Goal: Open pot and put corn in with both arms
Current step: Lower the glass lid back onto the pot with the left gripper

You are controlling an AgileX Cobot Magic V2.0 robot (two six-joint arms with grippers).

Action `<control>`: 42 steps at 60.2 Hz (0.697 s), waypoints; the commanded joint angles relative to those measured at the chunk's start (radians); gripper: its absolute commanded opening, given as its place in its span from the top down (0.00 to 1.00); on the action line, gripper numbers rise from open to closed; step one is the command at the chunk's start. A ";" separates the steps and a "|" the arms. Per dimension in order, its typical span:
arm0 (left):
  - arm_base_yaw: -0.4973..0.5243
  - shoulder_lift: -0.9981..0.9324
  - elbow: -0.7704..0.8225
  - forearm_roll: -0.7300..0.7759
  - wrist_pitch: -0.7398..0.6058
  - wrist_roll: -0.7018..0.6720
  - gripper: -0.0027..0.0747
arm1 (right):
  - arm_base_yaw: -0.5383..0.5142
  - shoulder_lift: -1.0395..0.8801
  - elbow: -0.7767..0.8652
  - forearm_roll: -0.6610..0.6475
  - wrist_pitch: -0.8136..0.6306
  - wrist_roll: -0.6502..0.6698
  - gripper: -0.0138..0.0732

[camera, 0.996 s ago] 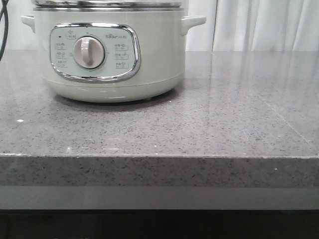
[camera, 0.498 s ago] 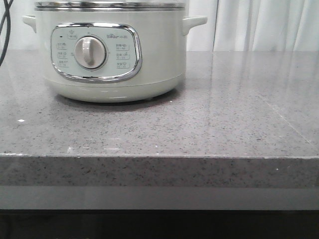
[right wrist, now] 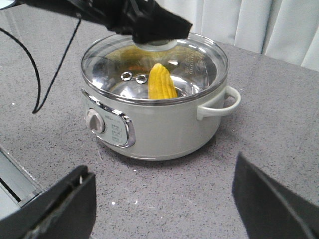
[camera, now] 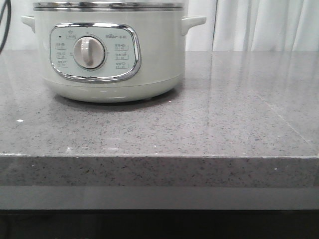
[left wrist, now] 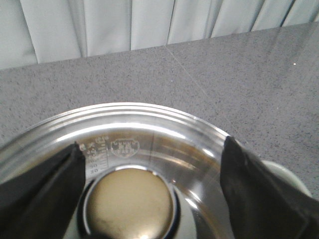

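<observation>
The pale grey-green pot [camera: 109, 55] stands at the table's far left; no gripper shows in the front view. In the right wrist view the pot [right wrist: 159, 129] has its glass lid [right wrist: 199, 64] on, and the yellow corn [right wrist: 162, 82] lies inside, seen through the glass. My left gripper [right wrist: 154, 25] hangs over the lid's knob. In the left wrist view it [left wrist: 152, 144] is open, with its fingers wide on either side of the round knob [left wrist: 132, 204] and not touching it. My right gripper [right wrist: 160, 169] is open and empty over bare table in front of the pot.
The grey speckled table [camera: 224, 114] has its front edge [camera: 159, 157] near the camera. White curtains [camera: 264, 25] hang behind. A black cable [right wrist: 35, 84] hangs in the air left of the pot in the front view.
In the front view the pot shifted very slightly to the right and came back. The black cable at the upper left edge moved too.
</observation>
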 commanded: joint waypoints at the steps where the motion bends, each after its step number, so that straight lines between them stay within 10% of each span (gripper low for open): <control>1: -0.006 -0.111 -0.080 0.013 0.013 -0.005 0.24 | 0.000 -0.007 -0.026 0.007 -0.071 -0.003 0.17; 17: -0.006 -0.358 0.003 0.060 0.114 -0.005 0.23 | 0.000 -0.007 -0.026 0.007 -0.071 -0.003 0.17; 42: -0.006 -0.804 0.576 0.039 0.080 -0.011 0.24 | 0.000 -0.007 -0.026 0.007 -0.084 -0.003 0.17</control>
